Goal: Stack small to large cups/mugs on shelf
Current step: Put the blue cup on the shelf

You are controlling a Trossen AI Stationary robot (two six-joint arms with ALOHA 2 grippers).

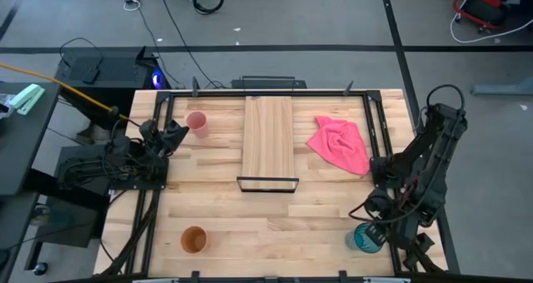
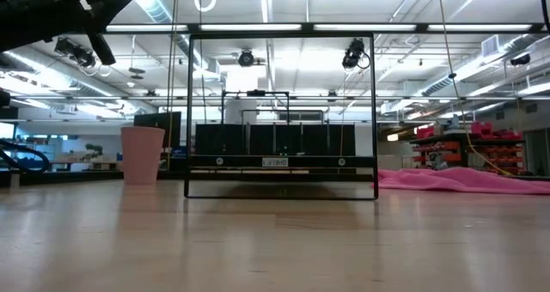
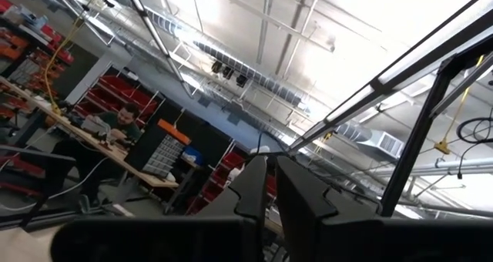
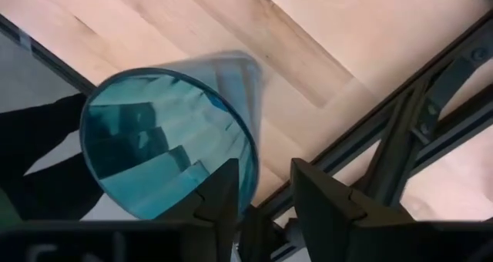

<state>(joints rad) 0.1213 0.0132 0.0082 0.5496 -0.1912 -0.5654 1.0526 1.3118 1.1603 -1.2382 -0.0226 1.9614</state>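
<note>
Right gripper [image 4: 262,189]: my fingers narrow, beside the teal cup [image 1: 364,239] rim, holding nothing.
Left gripper [image 3: 266,186]: my fingers closed, near the pink cup [image 1: 197,122].
Shelf [image 1: 268,141]: between pink cup and cloth [image 1: 341,144].
Orange cup [image 1: 193,240]: well apart from shelf.

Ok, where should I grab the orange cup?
By its rim, coming straight down from above. The orange cup stands upright, mouth up, with no handle and bare table around it, so pinch the wall inside and out.

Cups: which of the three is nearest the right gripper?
The teal cup, right at the right gripper by the table's near right corner. The orange cup and pink cup stand far off.
</note>
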